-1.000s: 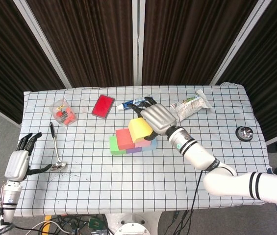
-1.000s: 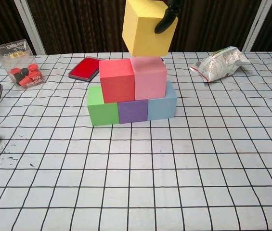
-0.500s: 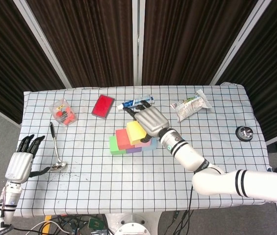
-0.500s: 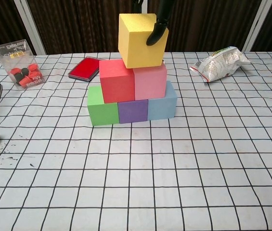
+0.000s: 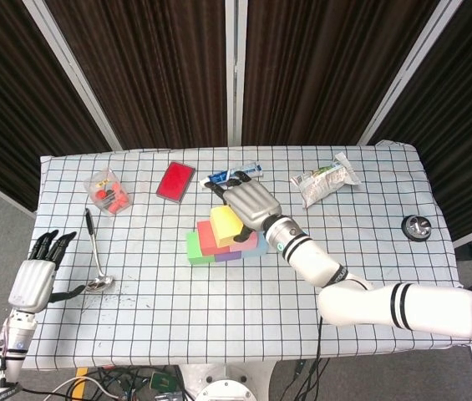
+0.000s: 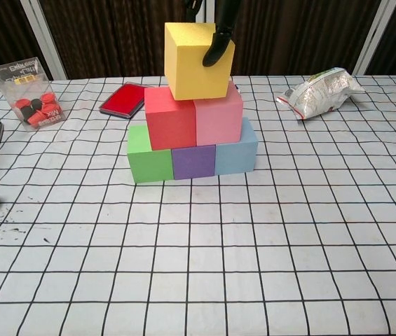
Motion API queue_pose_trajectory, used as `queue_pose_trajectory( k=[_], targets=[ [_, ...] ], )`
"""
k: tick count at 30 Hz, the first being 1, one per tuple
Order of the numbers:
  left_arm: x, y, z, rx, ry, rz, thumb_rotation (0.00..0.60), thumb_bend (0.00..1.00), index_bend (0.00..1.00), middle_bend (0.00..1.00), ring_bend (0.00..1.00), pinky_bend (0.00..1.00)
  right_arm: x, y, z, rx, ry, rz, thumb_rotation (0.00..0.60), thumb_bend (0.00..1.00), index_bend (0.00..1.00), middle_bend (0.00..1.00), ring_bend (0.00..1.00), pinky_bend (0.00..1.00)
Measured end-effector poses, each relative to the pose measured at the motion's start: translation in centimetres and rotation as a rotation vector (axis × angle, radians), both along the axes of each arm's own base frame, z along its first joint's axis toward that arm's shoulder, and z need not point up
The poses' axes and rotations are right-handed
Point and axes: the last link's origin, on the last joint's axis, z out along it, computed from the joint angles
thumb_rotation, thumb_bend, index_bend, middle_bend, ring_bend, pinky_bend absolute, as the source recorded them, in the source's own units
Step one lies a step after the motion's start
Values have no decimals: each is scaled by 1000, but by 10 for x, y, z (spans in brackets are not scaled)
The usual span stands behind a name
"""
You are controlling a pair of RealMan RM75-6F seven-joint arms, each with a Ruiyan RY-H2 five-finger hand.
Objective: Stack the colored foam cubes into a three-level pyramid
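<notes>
The head view is looking down steeply from high above the near edge of the checked table (image 5: 219,317), taking in its whole top, the dark curtains behind it and both arms from far off. The chest view is sitting low and close, facing slantwise down across the table toward the curtains, with the cube stack (image 6: 192,133) filling its middle. Both views are sharing that stack (image 5: 225,236), the red case (image 5: 175,180) behind-left of it, the clear box (image 6: 31,93) further left, and the foil packet (image 6: 320,91) behind-right.
</notes>
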Motion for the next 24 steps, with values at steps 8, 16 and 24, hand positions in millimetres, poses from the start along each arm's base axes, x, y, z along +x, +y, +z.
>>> queue_pose_trajectory(
  k=[8,16,24],
  targets=[
    [-2,-1,2,4,-3,1,600,0,71,117,0,58,12,-3,-4,24,53,-6,600,119,0,520,141,0],
    [0,-1,6,7,-26,2,600,0,71,117,0,58,22,-4,-9,23,59,2,600,119,0,520,140,0],
    [1,-2,6,2,-30,-3,600,0,71,117,0,58,25,-4,-10,4,84,2,600,119,0,520,140,0]
  ],
)
